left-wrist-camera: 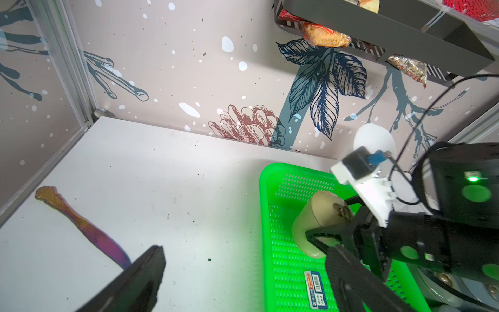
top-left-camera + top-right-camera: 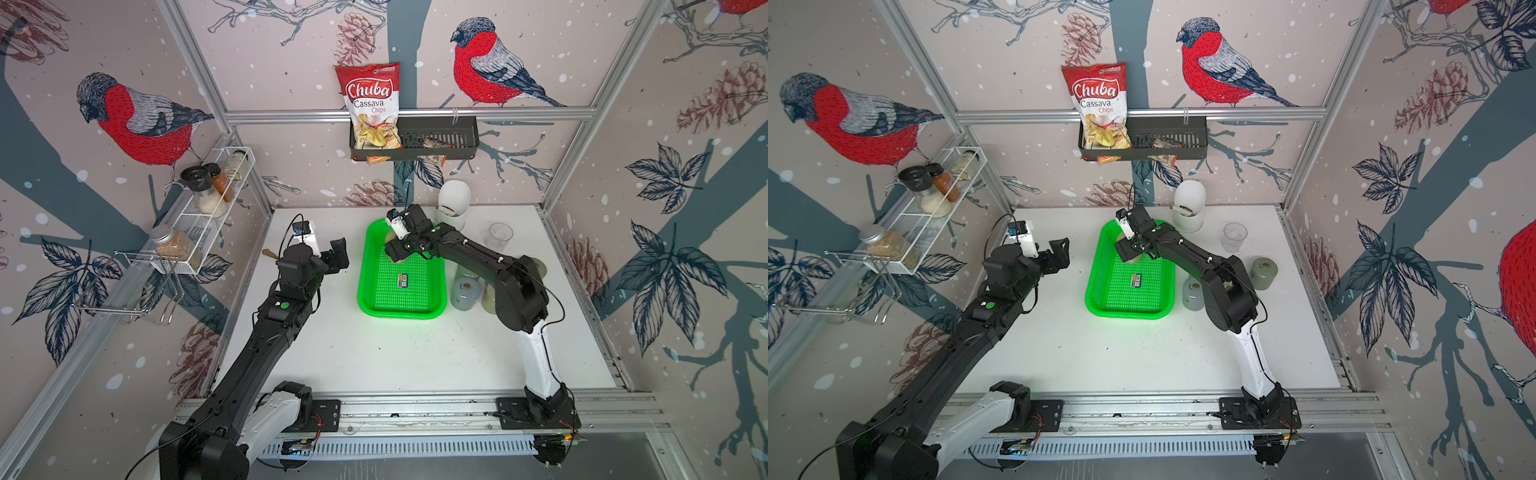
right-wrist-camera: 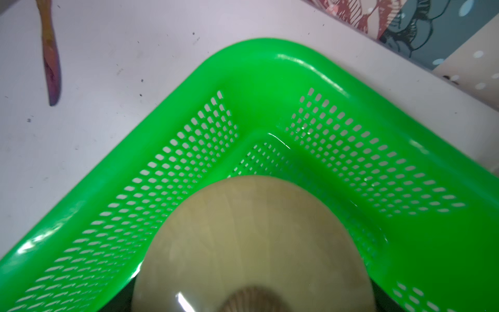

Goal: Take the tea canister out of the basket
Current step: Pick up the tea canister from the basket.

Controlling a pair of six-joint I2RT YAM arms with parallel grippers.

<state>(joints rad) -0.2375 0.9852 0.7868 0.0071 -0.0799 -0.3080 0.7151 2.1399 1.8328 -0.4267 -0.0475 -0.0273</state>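
Both top views: white table (image 2: 374,357), scuffed, boxed in by alu frame (image 2: 407,112) + bullfinch wallpaper (image 2: 486,62); green basket (image 2: 401,314) (image 2: 1127,314) mid-frame; black rack (image 2: 457,137) w/ chips bag (image 2: 370,99) top centre; wire shelf (image 2: 216,195) w/ jars (image 2: 203,187) upper left; grey tins (image 2: 464,293) + clear glass (image 2: 500,235) right of the basket; the left gripper (image 2: 338,254) sits left of centre, jaws apart, nothing in it; right gripper (image 2: 394,249) over the basket's far end.

Left wrist: right gripper's fingers (image 1: 324,235) clamped either side of the cream tea canister (image 1: 318,213); it's tilted, inside the basket, lower end down by the mesh, can't tell if touching; rainbow knife (image 1: 81,224) flat on the table, well apart from the basket.

Right wrist: tea canister (image 3: 253,237) close up to the lens, basket corner (image 3: 259,62) beyond it; dark specks (image 3: 140,81) on the table.
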